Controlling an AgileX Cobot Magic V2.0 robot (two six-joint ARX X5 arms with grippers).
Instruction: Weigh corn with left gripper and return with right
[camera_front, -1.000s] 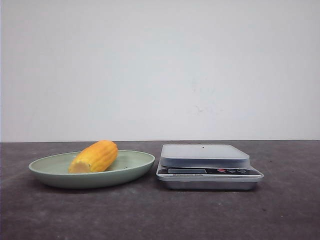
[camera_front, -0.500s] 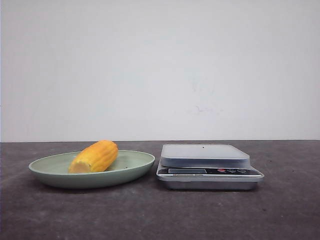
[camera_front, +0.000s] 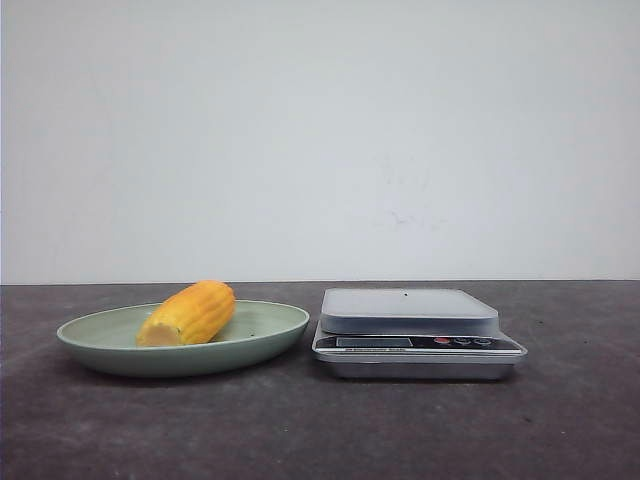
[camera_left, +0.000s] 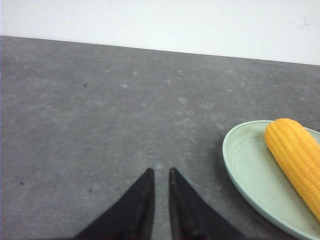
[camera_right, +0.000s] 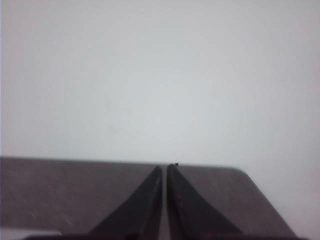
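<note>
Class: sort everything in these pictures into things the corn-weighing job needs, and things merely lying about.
Needed: corn, green plate, kitchen scale, left gripper, right gripper.
Lying about: nothing; only the dark table and white wall.

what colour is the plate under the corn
Pale green plate; the corn on it is yellow-orange. Shows best in the front view.

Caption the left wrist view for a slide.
Nearly closed left gripper above bare table, beside the plate holding corn.
</note>
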